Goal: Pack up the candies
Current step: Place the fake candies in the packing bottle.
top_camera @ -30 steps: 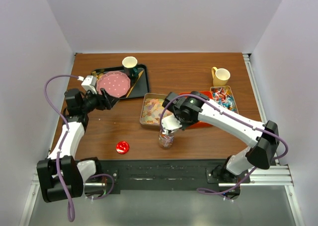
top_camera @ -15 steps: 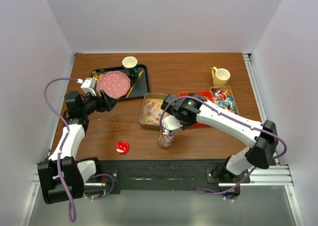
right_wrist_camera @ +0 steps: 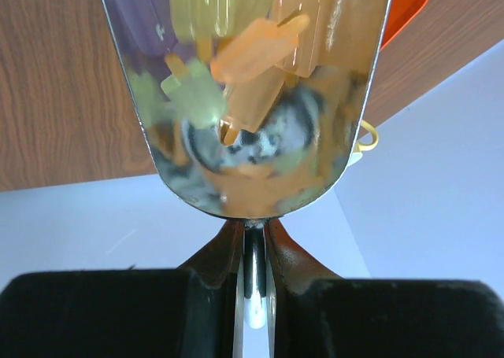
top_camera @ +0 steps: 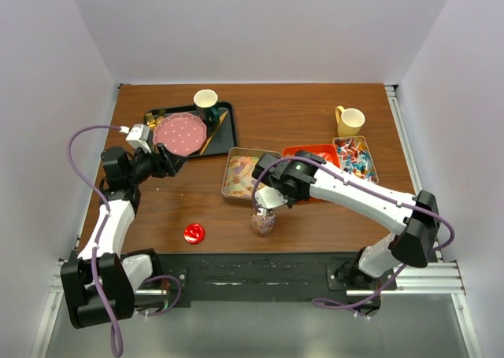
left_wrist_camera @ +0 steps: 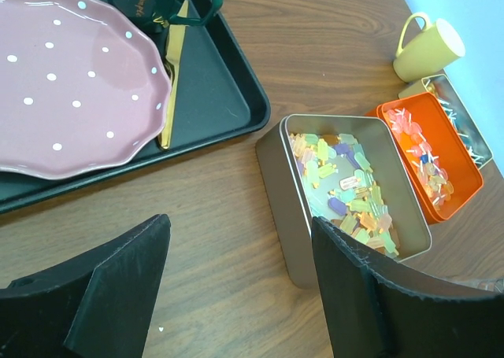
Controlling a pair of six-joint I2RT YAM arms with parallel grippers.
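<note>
One scoopful of candies (right_wrist_camera: 256, 49) hung close over the jar (top_camera: 263, 221)
Right gripper (right_wrist_camera: 252, 257) pinched the scoop (right_wrist_camera: 264, 149) handle; left gripper (left_wrist_camera: 240, 291) sat spread, well apart

A brown wooden table (top_camera: 299, 114) carries everything. A black tray (top_camera: 228, 110) is set at the far left. A silver tin (top_camera: 227, 177) of candies (top_camera: 244, 173), an orange tray (top_camera: 315, 149) and a smaller tin (top_camera: 373, 165) are lined up mid-table. A yellow mug (top_camera: 350, 121) is placed behind them. A glass jar (top_camera: 263, 221) and a red disc (top_camera: 194, 233) are located near the front edge.
</note>
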